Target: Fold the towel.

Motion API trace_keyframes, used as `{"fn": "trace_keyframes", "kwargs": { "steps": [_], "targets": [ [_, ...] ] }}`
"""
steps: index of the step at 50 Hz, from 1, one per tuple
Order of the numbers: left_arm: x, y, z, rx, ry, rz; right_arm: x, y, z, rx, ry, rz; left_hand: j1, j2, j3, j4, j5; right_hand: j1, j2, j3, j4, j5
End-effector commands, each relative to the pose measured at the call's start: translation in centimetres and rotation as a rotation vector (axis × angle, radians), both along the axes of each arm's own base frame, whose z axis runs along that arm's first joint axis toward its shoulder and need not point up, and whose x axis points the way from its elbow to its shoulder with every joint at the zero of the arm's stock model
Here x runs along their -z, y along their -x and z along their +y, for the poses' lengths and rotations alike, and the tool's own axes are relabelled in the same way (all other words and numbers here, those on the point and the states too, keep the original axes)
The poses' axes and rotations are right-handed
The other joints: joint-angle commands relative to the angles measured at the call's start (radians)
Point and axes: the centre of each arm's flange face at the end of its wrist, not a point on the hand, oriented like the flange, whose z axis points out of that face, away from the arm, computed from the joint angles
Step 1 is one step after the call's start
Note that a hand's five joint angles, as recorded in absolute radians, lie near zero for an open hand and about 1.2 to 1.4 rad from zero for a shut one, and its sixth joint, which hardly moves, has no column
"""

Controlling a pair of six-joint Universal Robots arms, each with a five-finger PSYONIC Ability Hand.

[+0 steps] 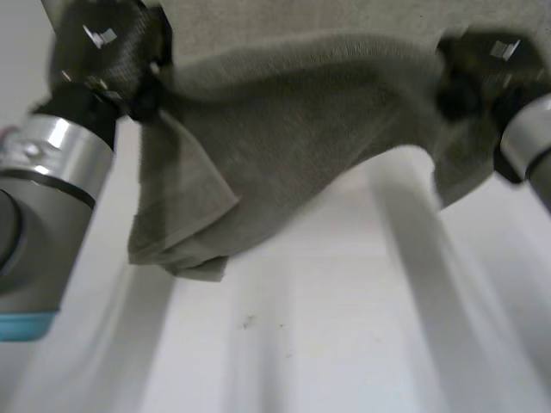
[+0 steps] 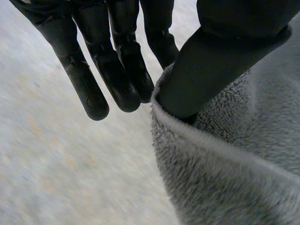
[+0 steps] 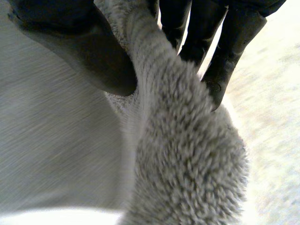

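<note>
I see bright, even light on the white table (image 1: 344, 361), with soft grey shadow bands lying below the lifted towel (image 1: 293, 146). In the right wrist view, the table beside the towel glares nearly white.

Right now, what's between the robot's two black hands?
The grey towel, held up by the left hand and the right hand, stretches across the whole gap; the head view shows it.

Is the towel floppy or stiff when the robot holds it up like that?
Probably floppy: the towel sags between the left hand and right hand, and one end droops in folds. It looks fluffy in the wrist views, so it is likely soft and not slippery to pinch.
</note>
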Motion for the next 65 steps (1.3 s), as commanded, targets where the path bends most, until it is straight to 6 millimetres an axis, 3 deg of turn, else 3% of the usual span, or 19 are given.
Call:
{"fn": "trace_keyframes", "kwargs": {
  "steps": [1,2,3,5,6,8,14,19,28,41,53,54,55,58,59,60,61,62,65],
  "targets": [
    [7.7,1.2,1.8,0.075,-0.236,-0.072,10.5,0.4,6.7,-0.238,-0.329,0.488,0.202,0.178,0.179,0.178,0.198,0.063,0.060,0.062,0.055,0.053],
    [7.7,1.2,1.8,0.076,-0.236,-0.072,12.6,0.9,8.1,-0.287,-0.406,0.613,0.202,0.178,0.179,0.178,0.198,0.038,0.035,0.037,0.030,0.028],
    [9.2,1.6,2.5,0.097,-0.274,-0.099,12.7,0.9,8.1,-0.288,-0.407,0.614,0.202,0.178,0.179,0.178,0.198,0.038,0.035,0.036,0.030,0.028],
    [10.5,2.1,3.6,0.127,-0.307,-0.127,15.3,2.2,10.5,-0.383,-0.546,0.815,0.202,0.178,0.179,0.178,0.198,-0.592,-0.595,-0.594,-0.601,-0.603],
    [11.5,2.4,4.4,0.145,-0.335,-0.150,15.3,2.2,10.5,-0.383,-0.547,0.815,0.202,0.178,0.179,0.178,0.198,-0.596,-0.599,-0.598,-0.605,-0.606],
    [12.3,2.5,4.9,0.156,-0.357,-0.166,15.3,2.6,11.4,-0.405,-0.608,0.843,0.202,0.178,0.179,0.178,0.198,-1.152,-1.155,-1.153,-1.160,-1.162],
    [13.5,2.1,5.7,0.160,-0.393,-0.190,13.2,1.9,9.3,-0.321,-0.520,0.723,0.202,0.178,0.179,0.178,0.198,-1.158,-1.161,-1.160,-1.167,-1.169],
    [13.5,1.8,6.1,0.161,-0.395,-0.191,8.3,1.4,7.0,-0.187,-0.366,0.455,0.202,0.178,0.179,0.178,0.198,-1.158,-1.161,-1.160,-1.167,-1.169],
    [12.2,0.7,7.6,0.161,-0.354,-0.179,6.5,0.2,5.9,-0.234,-0.326,0.217,0.202,0.178,0.179,0.178,0.198,-1.125,-1.128,-1.126,-1.133,-1.135],
    [12.3,-0.8,9.0,0.146,-0.349,-0.187,13.9,-2.5,2.7,-0.318,-0.608,0.272,0.202,0.178,0.179,0.178,0.198,-1.158,-1.161,-1.160,-1.167,-1.169],
    [12.6,-1.5,8.0,0.105,-0.351,-0.176,15.6,-5.0,5.0,-0.406,-0.624,0.227,0.202,0.178,0.179,0.178,0.198,-1.158,-1.161,-1.160,-1.167,-1.169],
    [12.6,-1.5,8.0,0.104,-0.351,-0.174,15.9,-5.3,5.4,-0.413,-0.620,0.215,0.202,0.178,0.179,0.178,0.198,-0.954,-0.957,-0.956,-0.962,-0.964],
    [12.7,-1.5,8.0,0.104,-0.351,-0.174,16.0,-5.6,5.6,-0.421,-0.604,0.203,0.202,0.178,0.179,0.178,0.198,-0.484,-0.486,-0.485,-0.492,-0.494],
    [12.6,-1.6,7.9,0.099,-0.344,-0.171,16.1,-5.9,5.7,-0.421,-0.584,0.187,0.202,0.178,0.179,0.178,0.198,-0.129,-0.132,-0.131,-0.138,-0.140],
    [12.6,-1.6,7.9,0.099,-0.344,-0.171,16.1,-6.2,5.5,-0.416,-0.571,0.163,0.202,0.178,0.179,0.178,0.198,-0.266,-0.269,-0.268,-0.274,-0.276],
    [12.6,-1.6,7.9,0.099,-0.342,-0.170,16.1,-6.3,5.3,-0.417,-0.570,0.135,0.202,0.178,0.179,0.178,0.198,-0.680,-0.683,-0.682,-0.688,-0.690],
    [12.6,-1.6,7.9,0.099,-0.342,-0.168,16.1,-6.4,5.3,-0.417,-0.570,0.135,0.202,0.178,0.179,0.178,0.198,-0.684,-0.687,-0.686,-0.693,-0.694],
    [12.6,-1.6,7.9,0.099,-0.342,-0.168,16.2,-6.4,5.2,-0.416,-0.577,0.126,0.202,0.178,0.179,0.178,0.198,-1.158,-1.161,-1.160,-1.167,-1.169],
    [12.6,-1.6,8.0,0.099,-0.340,-0.168,16.5,-6.8,5.8,-0.436,-0.588,0.131,0.202,0.178,0.179,0.178,0.198,-1.158,-1.161,-1.160,-1.167,-1.169]
  ]
}}
